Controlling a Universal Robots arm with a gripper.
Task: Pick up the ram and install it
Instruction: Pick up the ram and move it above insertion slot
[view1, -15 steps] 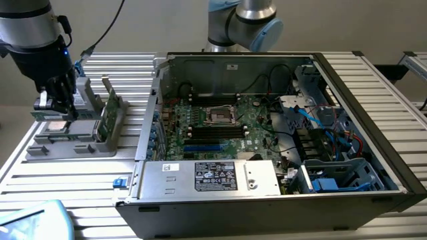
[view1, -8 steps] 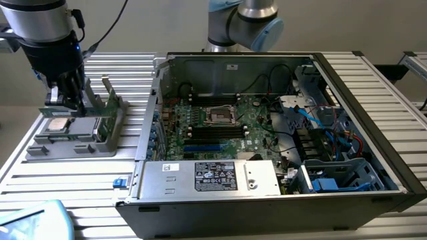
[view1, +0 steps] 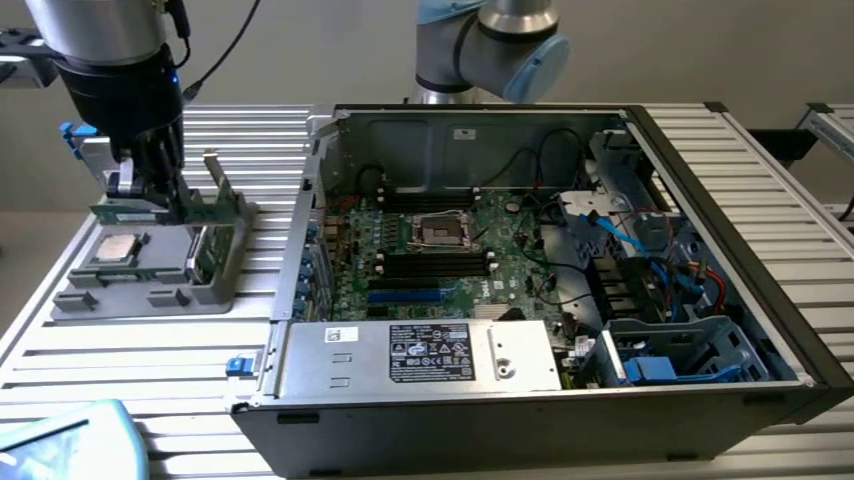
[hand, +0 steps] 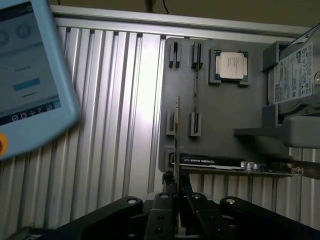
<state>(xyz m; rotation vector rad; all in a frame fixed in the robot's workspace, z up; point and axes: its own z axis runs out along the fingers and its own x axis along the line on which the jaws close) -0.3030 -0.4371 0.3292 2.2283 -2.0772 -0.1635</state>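
Gripping the ram (hand: 178, 135) edge-on, claw (hand: 176, 186) clamped over grey tray (hand: 225, 110) — processor (hand: 231, 66) and circuit card (hand: 225, 161) seated inside

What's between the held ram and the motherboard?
Exterior view: the ram, an upright green card in the gray tray, the case's side wall, then the motherboard.

Slim, long, dark green: the ram (view1: 123, 212) (hand: 177, 135), held level and standing on its long edge. Pinched partway along its length between the closed-in fingers of the gripper (view1: 140, 198) (hand: 177, 192). Placed over the far part of the grey tray (view1: 80, 300) at the exterior view's left, well apart from the open computer case (view1: 747, 200). From the wrist view, edge-on, a thin pale line.
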